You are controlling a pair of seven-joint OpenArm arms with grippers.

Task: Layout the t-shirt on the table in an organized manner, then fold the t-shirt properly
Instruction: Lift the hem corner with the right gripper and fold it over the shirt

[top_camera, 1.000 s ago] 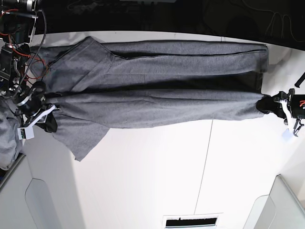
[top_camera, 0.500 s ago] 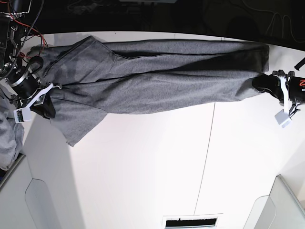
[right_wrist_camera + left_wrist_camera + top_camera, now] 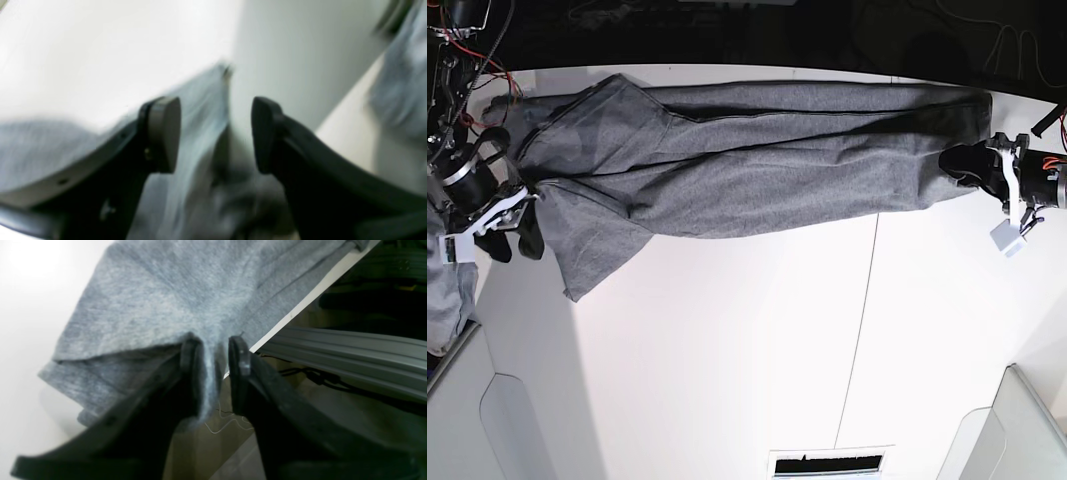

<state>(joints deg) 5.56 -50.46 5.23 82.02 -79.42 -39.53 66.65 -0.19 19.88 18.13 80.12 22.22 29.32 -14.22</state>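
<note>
The grey t-shirt [image 3: 757, 170] lies stretched in long folds across the far part of the white table [image 3: 727, 350]. My left gripper [image 3: 967, 165] is at its right end, by the table edge. In the left wrist view the left gripper [image 3: 215, 350] is open a little, and a fold of the t-shirt [image 3: 160, 290] still hangs between the fingers against one pad. My right gripper [image 3: 515, 240] is at the shirt's left end. In the blurred right wrist view the right gripper [image 3: 215, 113] stands wide open with loose t-shirt [image 3: 200, 100] cloth beyond its empty fingers.
A thin dark seam [image 3: 862, 330] crosses the table. Pale bins stand at the near left [image 3: 517, 420] and near right [image 3: 1027, 430], with a vent slot [image 3: 827, 465] between them. More grey cloth [image 3: 442, 300] hangs at the left edge. A metal rail [image 3: 350, 353] runs below the table edge.
Both grippers carried the shirt's ends toward the far edge, then opened their jaws. The near fold of the shirt shifted farther back.
</note>
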